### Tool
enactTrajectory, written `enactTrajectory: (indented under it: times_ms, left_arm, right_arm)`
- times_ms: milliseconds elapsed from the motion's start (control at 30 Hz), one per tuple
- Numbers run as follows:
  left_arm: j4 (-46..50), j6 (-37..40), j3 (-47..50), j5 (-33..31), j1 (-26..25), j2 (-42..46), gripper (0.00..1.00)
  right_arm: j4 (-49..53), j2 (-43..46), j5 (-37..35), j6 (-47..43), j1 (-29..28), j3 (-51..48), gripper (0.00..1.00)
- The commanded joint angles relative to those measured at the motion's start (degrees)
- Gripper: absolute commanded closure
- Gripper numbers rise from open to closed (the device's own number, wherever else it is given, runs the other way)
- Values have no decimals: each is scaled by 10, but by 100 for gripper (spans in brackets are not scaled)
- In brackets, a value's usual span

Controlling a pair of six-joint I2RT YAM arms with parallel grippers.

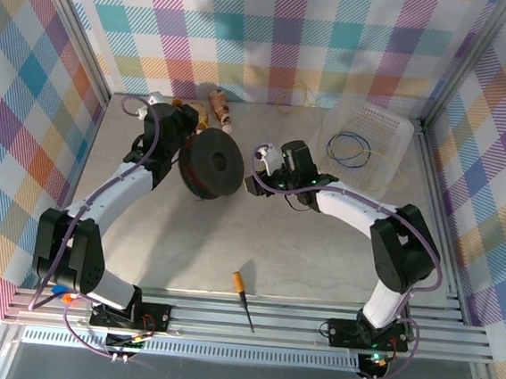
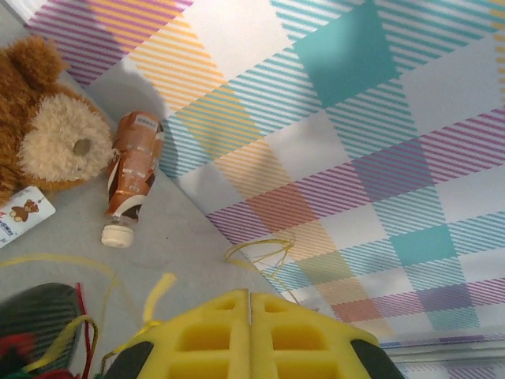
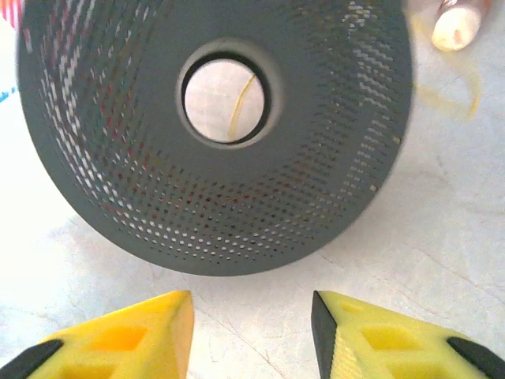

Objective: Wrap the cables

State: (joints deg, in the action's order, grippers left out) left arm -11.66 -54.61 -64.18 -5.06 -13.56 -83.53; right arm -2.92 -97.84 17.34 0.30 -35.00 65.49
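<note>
A black perforated spool stands on edge mid-table. Thin yellow cables lie in loose loops by the back wall and in the clear bin. My left gripper sits behind the spool's left side, shut, pads pressed together; a cable loop lies just beyond its tips and a flat yellow strand runs to their left. My right gripper is right of the spool, open, facing the spool's face with nothing between its fingers. A yellow strand shows through the hub hole.
A teddy bear and a brown bottle lie at the back wall. The clear bin at the back right also holds a blue cable loop. An orange-handled screwdriver lies near the front edge.
</note>
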Motion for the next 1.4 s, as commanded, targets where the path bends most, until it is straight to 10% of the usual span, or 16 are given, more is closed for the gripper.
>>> enactTrajectory:
  times_ms: [0,733,1367]
  left_arm:
    - [13,10,-53,17,7,47,100]
    - [97,71,6,82,-10,50,100]
    - [184,177,6,32,-122,24,100]
  right_arm:
    - [-1,56,15,27,13,-16,50]
    - [-87,-46,165,150,18,44,35]
    - [-71,-78,41,278,-22,73,34]
